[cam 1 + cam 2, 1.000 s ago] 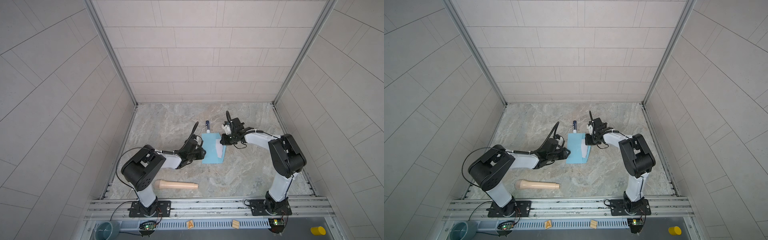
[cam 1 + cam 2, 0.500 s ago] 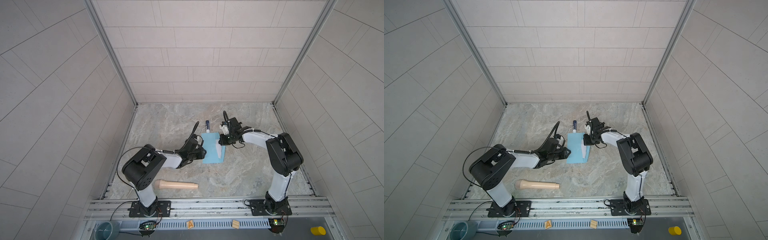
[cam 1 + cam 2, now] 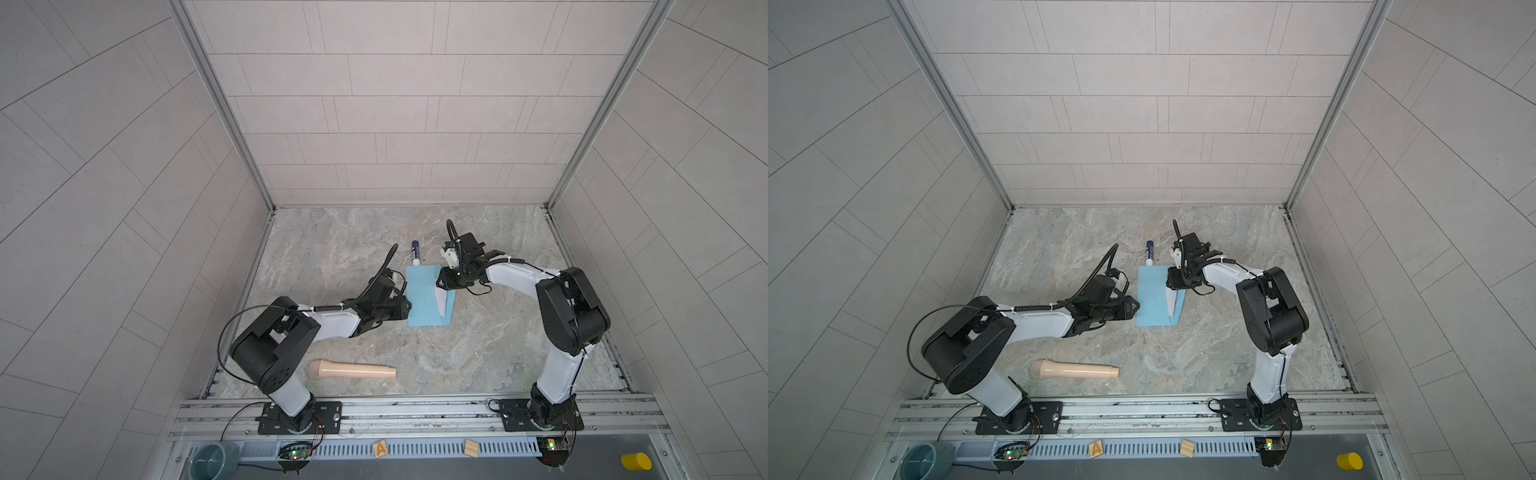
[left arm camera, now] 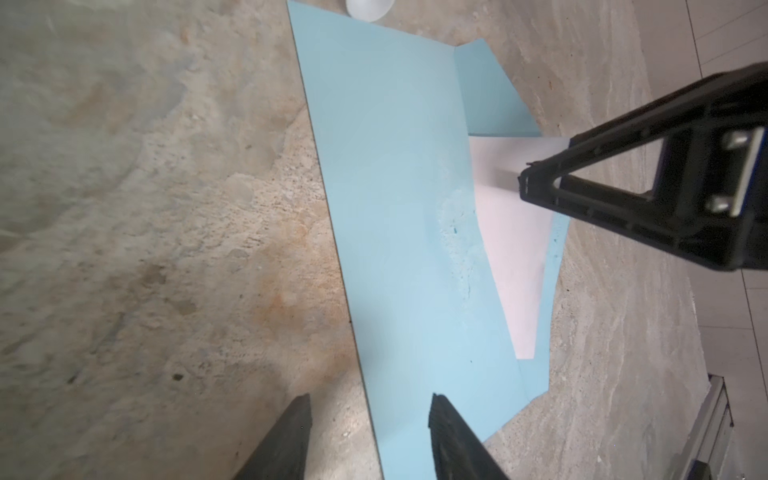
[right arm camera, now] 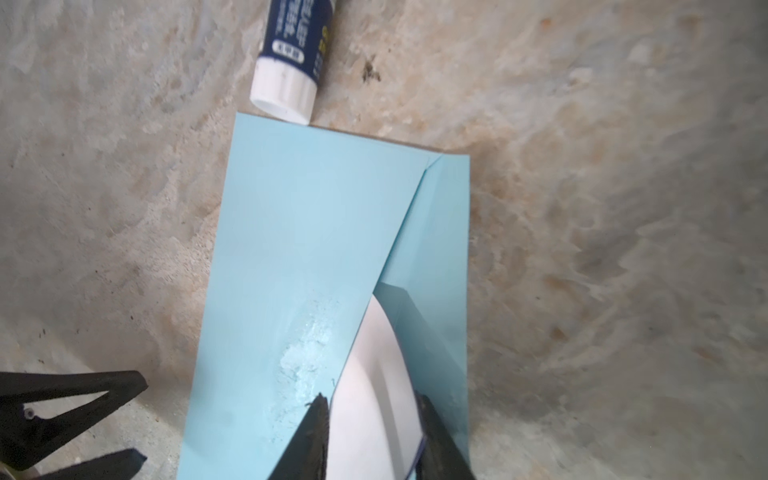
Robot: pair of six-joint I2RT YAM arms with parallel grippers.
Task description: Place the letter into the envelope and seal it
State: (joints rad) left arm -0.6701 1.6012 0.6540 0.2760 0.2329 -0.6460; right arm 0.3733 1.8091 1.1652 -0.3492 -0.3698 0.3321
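Note:
The light blue envelope [image 3: 424,301] [image 3: 1152,301] lies flat mid-table, with a glue smear on its face [image 5: 307,353]. Its flap [image 5: 436,249] stands half folded along the right side. The white letter [image 3: 441,297] [image 4: 511,249] [image 5: 374,374] shows under that flap, partly tucked in. My right gripper [image 3: 441,283] [image 3: 1170,283] [image 5: 372,401] is over the letter, open, with the sheet between its tips. My left gripper [image 3: 405,305] [image 3: 1136,305] [image 4: 370,407] is open astride the envelope's [image 4: 395,208] left edge, one finger over paper, one over table.
A blue glue stick [image 3: 415,252] [image 5: 291,62] lies just beyond the envelope's far end. A beige wooden roller [image 3: 351,370] rests near the front. On the front rail sit two wooden blocks [image 3: 426,449], a teal bowl [image 3: 214,459] and a yellow cylinder [image 3: 636,461].
The right gripper has shifted slightly left over the envelope's flap side and its jaws have parted. The left gripper's jaws have spread wider. The envelope has shifted slightly right.

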